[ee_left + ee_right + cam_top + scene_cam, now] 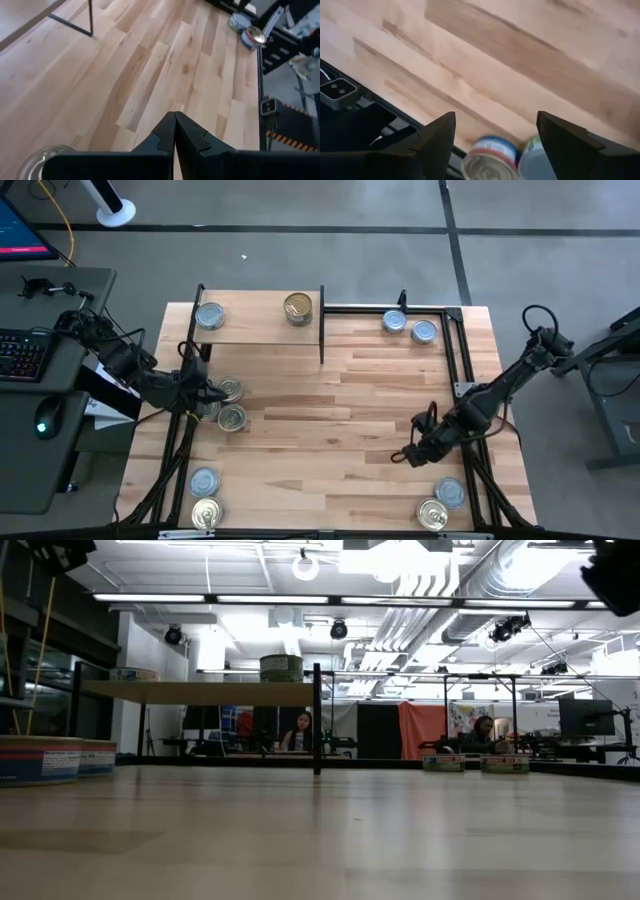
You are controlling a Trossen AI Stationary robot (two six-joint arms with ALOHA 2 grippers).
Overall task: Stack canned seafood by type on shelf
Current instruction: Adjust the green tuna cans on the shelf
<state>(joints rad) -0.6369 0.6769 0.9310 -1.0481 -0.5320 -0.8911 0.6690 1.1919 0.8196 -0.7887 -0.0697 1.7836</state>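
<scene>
Our right gripper [495,137] hangs open beside two short round tins [487,159] at the table's near right corner; left gripper [175,131] waits shut, empty. We judge no pickup begins; next move toward the table's middle, then shut the right gripper.

Bright overhead lighting, blurry right wrist view
</scene>
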